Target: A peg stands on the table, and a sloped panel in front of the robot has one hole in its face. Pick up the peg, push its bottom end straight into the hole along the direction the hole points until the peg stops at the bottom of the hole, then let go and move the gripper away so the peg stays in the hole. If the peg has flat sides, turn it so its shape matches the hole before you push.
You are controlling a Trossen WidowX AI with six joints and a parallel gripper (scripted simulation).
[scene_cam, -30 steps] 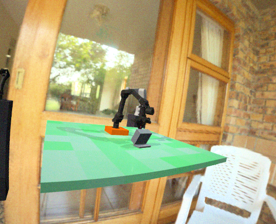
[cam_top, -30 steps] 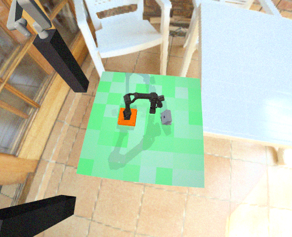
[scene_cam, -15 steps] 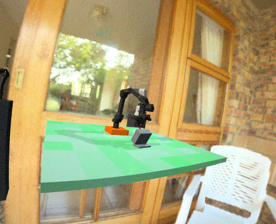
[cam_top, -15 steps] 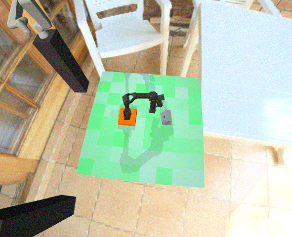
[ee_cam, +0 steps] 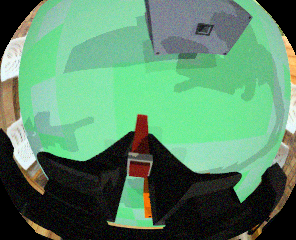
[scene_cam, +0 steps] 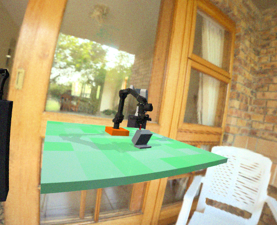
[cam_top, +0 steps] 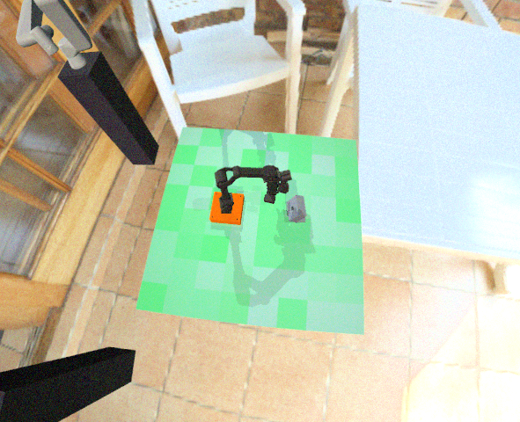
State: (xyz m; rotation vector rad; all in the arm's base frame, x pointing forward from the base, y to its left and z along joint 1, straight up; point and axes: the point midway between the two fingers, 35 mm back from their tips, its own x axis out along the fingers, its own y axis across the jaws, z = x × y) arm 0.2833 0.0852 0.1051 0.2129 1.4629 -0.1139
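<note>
Between the tips of the claw (ee_cam: 141, 142), the peg (ee_cam: 142, 132) is showing smooth, matt red sides and a pale grey band. Ahead of the claw, the sloped block (cam_top: 296, 208) (scene_cam: 141, 137) (ee_cam: 188, 30) is looking matt and smooth. Beyond the claw, the chair (cam_top: 225, 68) (scene_cam: 237, 174) is looking like smooth white plastic, and the door frame (scene_cam: 166, 60) like glossy, grained wood.

The six-joint arm (cam_top: 251, 171) (scene_cam: 121, 106) rises from its foot near the centre of the exterior view, bends over at the elbow (scene_cam: 124, 91) and slopes down rightward to the wrist (scene_cam: 141, 106). The parallel-jaw gripper (scene_cam: 140, 123) (ee_cam: 140, 136) points downward there; at the bottom of the wrist view, its two black fingers stand close together, clamped with a narrow gap between them.
</note>
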